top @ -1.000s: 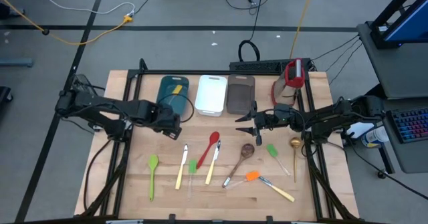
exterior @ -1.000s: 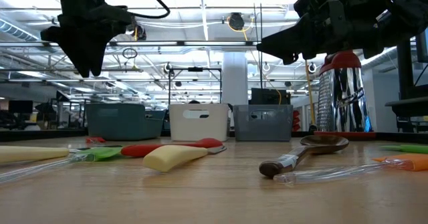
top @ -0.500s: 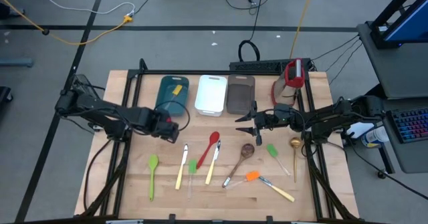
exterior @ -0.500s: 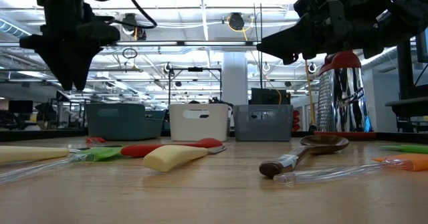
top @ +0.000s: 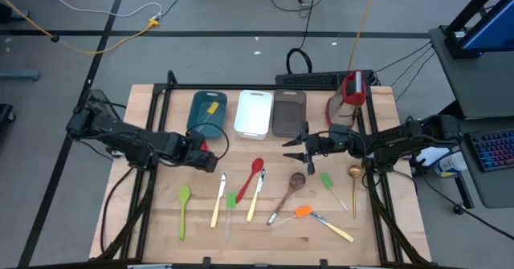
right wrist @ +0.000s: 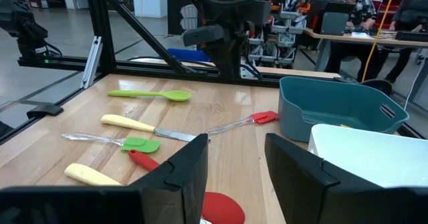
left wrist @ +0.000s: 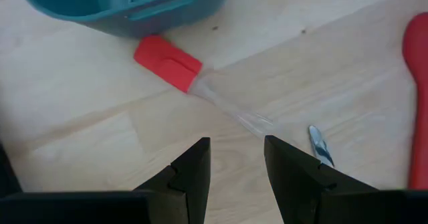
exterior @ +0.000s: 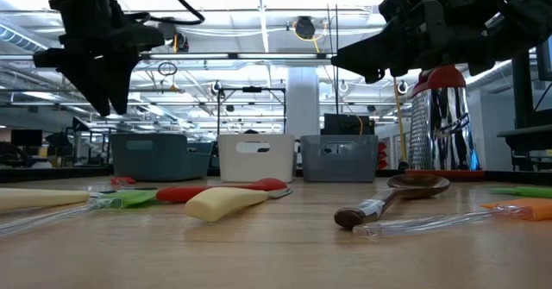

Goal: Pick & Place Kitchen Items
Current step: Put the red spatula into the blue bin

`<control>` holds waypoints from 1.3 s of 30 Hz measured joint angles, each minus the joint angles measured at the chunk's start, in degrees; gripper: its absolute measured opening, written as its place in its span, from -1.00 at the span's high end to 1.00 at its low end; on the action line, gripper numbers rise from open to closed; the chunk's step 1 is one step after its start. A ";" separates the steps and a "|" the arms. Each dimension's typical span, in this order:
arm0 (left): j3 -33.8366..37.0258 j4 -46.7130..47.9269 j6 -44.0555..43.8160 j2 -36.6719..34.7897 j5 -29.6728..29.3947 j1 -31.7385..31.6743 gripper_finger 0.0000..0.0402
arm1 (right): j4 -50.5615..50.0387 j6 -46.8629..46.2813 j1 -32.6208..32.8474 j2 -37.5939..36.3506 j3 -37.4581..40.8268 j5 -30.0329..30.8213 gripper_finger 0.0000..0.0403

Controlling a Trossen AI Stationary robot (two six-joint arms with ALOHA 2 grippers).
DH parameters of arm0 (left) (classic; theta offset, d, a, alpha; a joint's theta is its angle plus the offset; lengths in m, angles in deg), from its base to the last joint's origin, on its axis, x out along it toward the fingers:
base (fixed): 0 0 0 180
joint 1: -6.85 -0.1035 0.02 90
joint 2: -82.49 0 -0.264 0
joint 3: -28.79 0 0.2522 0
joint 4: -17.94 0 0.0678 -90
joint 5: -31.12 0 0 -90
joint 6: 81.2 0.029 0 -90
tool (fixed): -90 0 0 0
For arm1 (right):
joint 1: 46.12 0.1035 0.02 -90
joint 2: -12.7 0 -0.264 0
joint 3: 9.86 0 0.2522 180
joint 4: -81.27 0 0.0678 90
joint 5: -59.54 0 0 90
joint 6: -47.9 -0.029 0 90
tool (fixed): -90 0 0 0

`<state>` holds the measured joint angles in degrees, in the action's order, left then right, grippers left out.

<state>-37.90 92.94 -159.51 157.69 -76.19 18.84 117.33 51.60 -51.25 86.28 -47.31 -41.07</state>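
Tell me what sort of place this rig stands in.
Probably a robotics lab or workshop. Beyond the wooden table the low view shows an open hall with ceiling strip lights, and the right wrist view shows people seated at desks.

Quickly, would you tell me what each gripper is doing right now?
Left gripper: open, empty, above the red spatula.
Right gripper: open, empty.
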 joint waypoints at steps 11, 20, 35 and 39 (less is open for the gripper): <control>0.01 -0.03 -2.07 0.00 -1.93 1.35 0.28 | 0.00 0.00 -0.01 0.00 0.00 0.00 0.30; -0.01 -0.01 -2.47 0.00 -3.82 2.26 0.28 | 0.00 0.00 0.01 0.00 0.00 0.02 0.30; -0.01 -0.04 -8.79 0.15 -8.77 5.80 0.28 | 0.02 0.02 -0.01 0.00 0.00 0.02 0.30; 1.80 -2.07 -11.39 0.15 -8.89 6.73 0.28 | 0.02 0.07 0.00 0.00 0.00 0.02 0.30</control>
<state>-36.10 90.87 -170.90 157.84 -85.08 25.56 117.35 51.67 -51.26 86.28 -47.31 -41.05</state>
